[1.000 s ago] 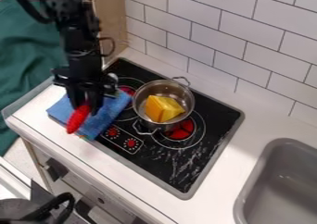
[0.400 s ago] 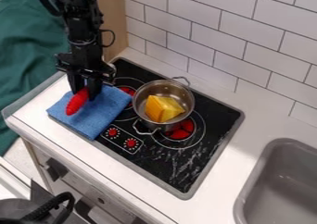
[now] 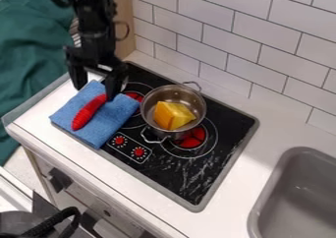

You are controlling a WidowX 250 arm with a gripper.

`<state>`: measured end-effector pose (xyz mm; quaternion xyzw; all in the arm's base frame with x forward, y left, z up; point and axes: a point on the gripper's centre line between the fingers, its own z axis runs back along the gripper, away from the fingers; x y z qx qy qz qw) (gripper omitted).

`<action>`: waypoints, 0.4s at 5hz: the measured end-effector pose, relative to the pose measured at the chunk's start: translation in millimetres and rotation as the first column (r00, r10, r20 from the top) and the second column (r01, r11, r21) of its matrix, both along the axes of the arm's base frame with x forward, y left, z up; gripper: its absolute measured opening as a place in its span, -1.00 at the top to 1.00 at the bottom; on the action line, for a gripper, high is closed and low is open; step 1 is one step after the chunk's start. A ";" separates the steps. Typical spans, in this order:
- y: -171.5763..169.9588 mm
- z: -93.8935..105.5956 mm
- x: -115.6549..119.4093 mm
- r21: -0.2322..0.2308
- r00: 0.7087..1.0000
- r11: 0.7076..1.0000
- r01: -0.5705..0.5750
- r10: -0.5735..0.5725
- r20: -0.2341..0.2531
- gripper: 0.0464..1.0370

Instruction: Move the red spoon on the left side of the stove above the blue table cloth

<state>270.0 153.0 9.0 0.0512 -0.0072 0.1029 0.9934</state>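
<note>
Camera view: gripper [image 3: 97, 90] released, red spoon [image 3: 88, 113] on blue cloth [image 3: 120, 113] with bare margins alongside.

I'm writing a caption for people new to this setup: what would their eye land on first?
Probably the bright red spoon on the blue cloth at the stove's left, below the open black gripper. Next, the yellow-orange chunk inside the shiny metal pot on the black glossy stovetop.

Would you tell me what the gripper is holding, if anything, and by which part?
Nothing is held: the gripper is open, and the spoon lies on the blue cloth.
</note>
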 end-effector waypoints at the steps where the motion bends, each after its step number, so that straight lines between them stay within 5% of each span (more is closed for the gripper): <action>1: -22.1 31.6 1.7 -0.004 0.999 1.000 0.026 -0.026 0.045 -0.94; 2: -59.0 43.1 7.8 -0.028 0.995 0.997 0.066 -0.064 0.075 -0.94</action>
